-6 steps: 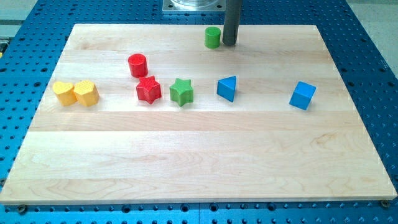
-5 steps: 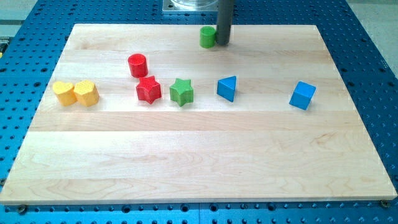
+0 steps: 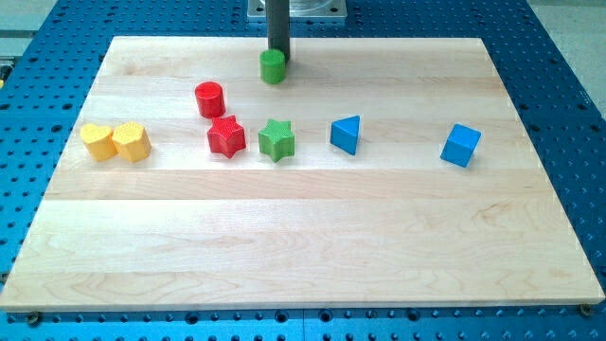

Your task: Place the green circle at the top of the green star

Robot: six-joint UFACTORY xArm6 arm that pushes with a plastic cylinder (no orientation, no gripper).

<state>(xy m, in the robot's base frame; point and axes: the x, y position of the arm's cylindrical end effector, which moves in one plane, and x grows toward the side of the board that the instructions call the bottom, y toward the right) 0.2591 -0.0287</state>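
- The green circle (image 3: 273, 66) sits toward the view's top from the green star (image 3: 276, 140), well apart from it.
- My tip (image 3: 277, 53) seems to touch the circle's far side; the contact is partly hidden.
- No claw shows, so its state cannot be told.
- Left of the star: red star (image 3: 226, 135), red cylinder (image 3: 209, 98).
- Right of the star: blue triangle (image 3: 347, 134) on the tabletop (image 3: 303, 246).

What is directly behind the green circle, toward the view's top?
The dark rod stands right behind the green circle, toward the view's top. My tip is partly hidden by the block, so actual contact cannot be confirmed. The green star sits apart, below it in the view.
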